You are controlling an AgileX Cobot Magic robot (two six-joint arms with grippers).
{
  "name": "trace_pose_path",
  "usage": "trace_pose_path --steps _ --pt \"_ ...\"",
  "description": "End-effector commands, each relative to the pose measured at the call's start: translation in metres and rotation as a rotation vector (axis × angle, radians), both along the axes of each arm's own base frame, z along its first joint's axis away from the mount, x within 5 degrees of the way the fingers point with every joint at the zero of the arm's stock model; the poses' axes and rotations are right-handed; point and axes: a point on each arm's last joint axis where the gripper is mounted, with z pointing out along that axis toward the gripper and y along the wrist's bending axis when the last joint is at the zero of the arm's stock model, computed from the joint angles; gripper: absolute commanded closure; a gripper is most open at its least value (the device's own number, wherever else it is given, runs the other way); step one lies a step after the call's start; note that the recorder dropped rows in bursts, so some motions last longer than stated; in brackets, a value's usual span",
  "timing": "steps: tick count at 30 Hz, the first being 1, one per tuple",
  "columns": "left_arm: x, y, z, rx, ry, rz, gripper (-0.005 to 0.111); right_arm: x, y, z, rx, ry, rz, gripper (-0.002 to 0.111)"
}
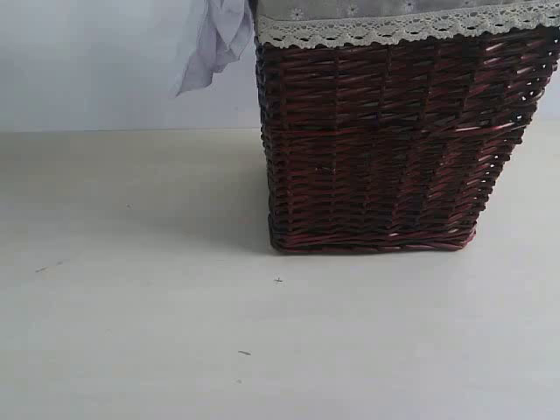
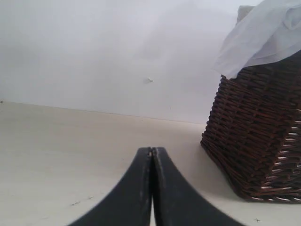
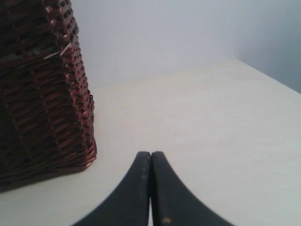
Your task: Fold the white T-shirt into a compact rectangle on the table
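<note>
The white T-shirt [image 1: 213, 39] is not on the table [image 1: 131, 315] yet. A loose fold of it hangs over the top edge of the dark wicker basket [image 1: 385, 149], on the left side in the exterior view, and the rest is out of sight, presumably inside. A grey lace-trimmed liner [image 1: 394, 19] lines the same rim, just beside the hanging cloth. The basket stands on the table with bare surface in front of it and to both sides.

The left gripper [image 2: 151, 153] hovers high over the table, well apart from the basket, its jaws pressed together with nothing between them. The right gripper [image 3: 150, 156] sits near the basket's other side, likewise closed and empty.

Folding has not begun; the shirt must come out first. The likely trouble lies there. A pull on that one hanging fold could drag or tip the basket, snag the cloth on the wicker, or catch the liner along with it. The shirt may also land bunched, which makes the fold harder.
</note>
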Motion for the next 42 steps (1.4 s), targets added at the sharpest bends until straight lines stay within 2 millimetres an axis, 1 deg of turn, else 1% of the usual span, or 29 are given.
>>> trace_pose_path --steps 1,9,10,12,14,15,17,19,21,23,24,27,29,30,31,33,34,35,37,39,42 --pt "-0.001 0.000 0.000 -0.006 -0.004 -0.010 0.107 0.000 0.000 0.000 -0.013 -0.005 -0.001 0.108" --pt "0.000 -0.001 0.001 -0.004 0.007 -0.017 0.107 0.000 0.000 0.000 -0.013 -0.005 -0.001 0.108" --pt "0.002 -0.002 0.007 -0.002 0.014 -0.019 0.107 0.000 0.000 0.000 -0.013 -0.005 -0.001 0.108" --pt "0.009 -0.003 0.025 0.003 0.043 -0.020 0.107 0.000 0.000 0.000 -0.013 -0.005 -0.001 0.108" --pt "0.022 -0.004 0.047 0.007 0.081 -0.020 0.107 0.000 0.000 0.000 -0.013 -0.005 -0.001 0.108" --pt "0.033 -0.005 0.062 0.011 0.103 -0.020 0.107 0.000 0.000 0.000 -0.013 -0.005 -0.001 0.108" --pt "0.049 -0.007 0.082 0.019 0.117 -0.021 0.107 0.000 0.000 0.000 -0.013 -0.005 -0.001 0.108" --pt "0.063 -0.009 0.097 0.017 0.136 -0.029 0.107 0.000 0.000 0.000 -0.013 -0.005 -0.001 0.108" --pt "0.074 -0.016 0.106 0.004 0.202 -0.089 0.107 0.000 0.000 0.000 -0.013 -0.005 -0.001 0.108" --pt "0.082 -0.023 0.116 -0.081 0.269 -0.162 0.107 0.000 0.000 0.000 -0.013 -0.005 -0.001 0.108" --pt "0.084 -0.027 0.120 -0.094 0.294 -0.201 0.107 0.000 0.000 0.000 -0.013 -0.003 -0.002 0.108" --pt "0.091 -0.040 0.117 -0.014 0.456 -0.366 0.107 0.000 0.000 0.000 -0.013 -0.003 -0.002 0.108" --pt "0.097 -0.045 0.109 0.081 0.584 -0.463 0.107 0.000 0.000 0.000 -0.013 -0.003 -0.002 0.108" --pt "0.099 -0.047 0.105 0.106 0.636 -0.500 0.107 0.000 0.000 0.000 -0.013 -0.003 -0.002 0.108" --pt "0.104 -0.047 0.100 0.170 0.671 -0.529 0.107 0.000 0.000 0.000 -0.013 -0.003 -0.002 0.108" --pt "0.113 -0.044 0.095 0.333 0.656 -0.558 0.107 0.000 0.000 0.000 -0.013 -0.003 -0.002 0.108" --pt "0.117 -0.039 0.092 0.492 0.623 -0.566 0.107 0.000 0.000 0.000 -0.013 -0.003 -0.002 0.108" --pt "0.120 -0.036 0.090 0.559 0.615 -0.554 0.107 0.000 0.000 0.000 -0.013 -0.003 -0.002 0.108" --pt "0.124 -0.033 0.089 0.608 0.600 -0.520 0.107 0.000 0.000 0.000 -0.013 -0.003 -0.002 0.108" --pt "0.125 -0.035 0.091 0.644 0.555 -0.549 0.107 0.000 0.000 0.000 -0.013 -0.003 -0.002 0.108" --pt "0.131 -0.042 0.096 0.814 0.339 -0.664 0.104 0.000 0.000 0.000 -0.013 -0.003 -0.002 0.108"
